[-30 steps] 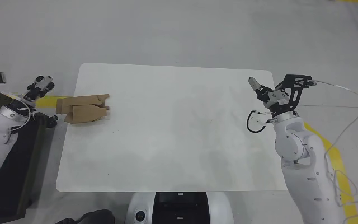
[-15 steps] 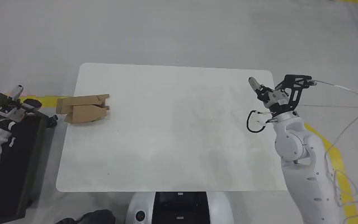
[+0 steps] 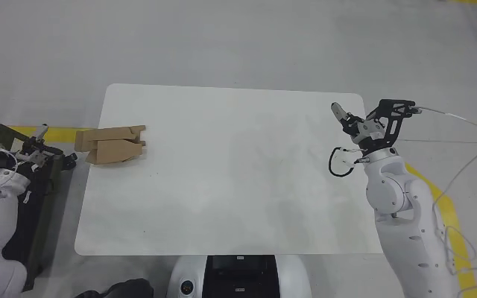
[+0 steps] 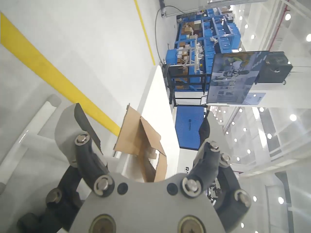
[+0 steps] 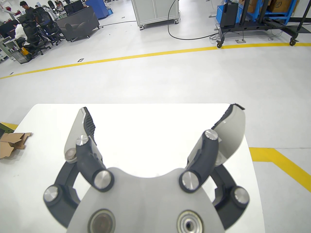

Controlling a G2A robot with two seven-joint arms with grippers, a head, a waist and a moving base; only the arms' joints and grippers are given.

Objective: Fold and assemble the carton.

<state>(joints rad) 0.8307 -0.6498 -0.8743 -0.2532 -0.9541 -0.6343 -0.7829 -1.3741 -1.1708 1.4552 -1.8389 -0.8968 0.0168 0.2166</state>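
The left gripper (image 4: 141, 112) hangs just off the table's left edge, its fingers spread wide with nothing between them. In its own wrist view the gap is aimed straight at the carton (image 4: 142, 146). From above, the left gripper (image 3: 36, 141) sits beside the table (image 3: 223, 194), with the carton (image 3: 112, 145) a short way inward. The carton is a partly folded brown piece lying flat, one end jutting past the left edge toward that claw. Its long axis runs across the table from left to right, so the nearer end faces the left arm almost head-on. The right gripper (image 3: 350, 123) is well apart, by the far right corner, and its wrist view shows the right gripper (image 5: 160, 107) gaping and empty, the carton (image 5: 12, 143) distant across the bare top. The left arm looks far better placed for the first grasp.
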